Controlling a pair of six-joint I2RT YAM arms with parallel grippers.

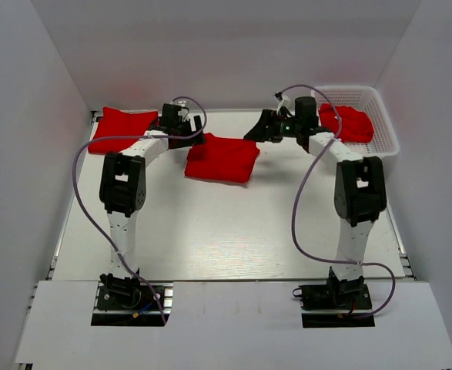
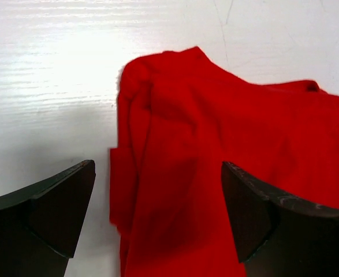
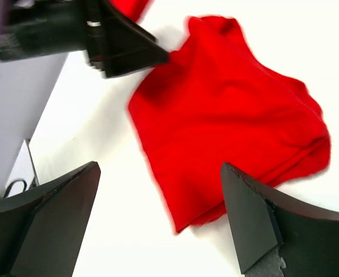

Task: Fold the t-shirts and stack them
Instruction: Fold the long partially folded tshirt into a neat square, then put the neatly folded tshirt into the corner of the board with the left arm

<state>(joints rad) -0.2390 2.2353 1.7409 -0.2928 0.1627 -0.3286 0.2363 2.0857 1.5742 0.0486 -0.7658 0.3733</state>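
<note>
A folded red t-shirt (image 1: 223,158) lies at the table's far middle; it also shows in the left wrist view (image 2: 227,167) and the right wrist view (image 3: 227,115). Another red t-shirt (image 1: 120,128) lies at the far left. A third red t-shirt (image 1: 349,122) sits in the white mesh basket (image 1: 386,131). My left gripper (image 1: 196,129) is open and empty, just above the middle shirt's left edge (image 2: 157,216). My right gripper (image 1: 254,131) is open and empty, above the shirt's right corner (image 3: 160,219).
The basket stands at the far right corner. White walls close in the table (image 1: 226,231) on the left, back and right. In the right wrist view the left gripper's fingers (image 3: 129,49) sit by the shirt's far corner.
</note>
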